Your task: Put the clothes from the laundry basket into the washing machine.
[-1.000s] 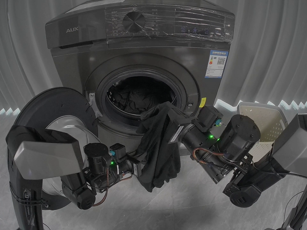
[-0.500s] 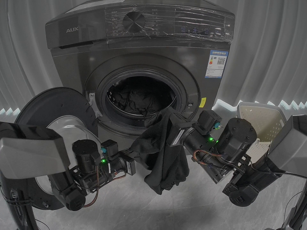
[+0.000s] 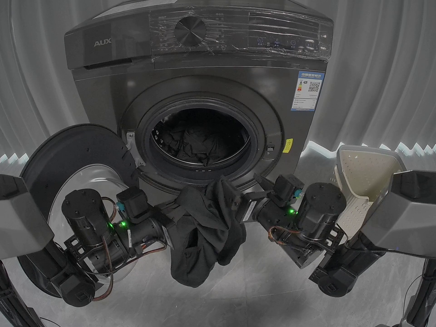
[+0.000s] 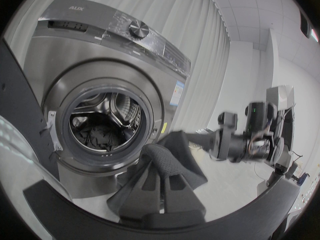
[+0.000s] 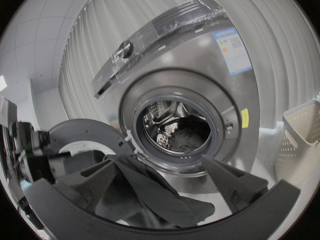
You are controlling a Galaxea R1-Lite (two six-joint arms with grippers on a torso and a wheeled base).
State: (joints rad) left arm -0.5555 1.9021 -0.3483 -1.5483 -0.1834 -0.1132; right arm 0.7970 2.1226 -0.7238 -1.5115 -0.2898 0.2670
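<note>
The black garment [image 3: 204, 237] hangs just below the washing machine [image 3: 113, 91] opening, clenched in the left gripper [image 4: 163, 184] and draped over one finger of the released right gripper [image 5: 156, 162]. Lift it above the drum rim [image 3: 204, 165] before advancing, so the trailing hem clears the door seal [image 3: 144, 135].

The washing machine [image 3: 200, 82] stands on the floor [image 3: 263, 296] in front of a curtain [image 3: 381, 60]. Its door [image 3: 77, 155] is swung open to the left, and a heap of clothes [image 3: 200, 139] lies in the drum. In front of the opening and lower than it, a garment [image 3: 202, 237] hangs between the left gripper [image 4: 163, 170] on its left and the right gripper [image 3: 240, 190] on its right. The laundry basket [image 3: 368, 173] sits to the right of the machine, just beside it.
</note>
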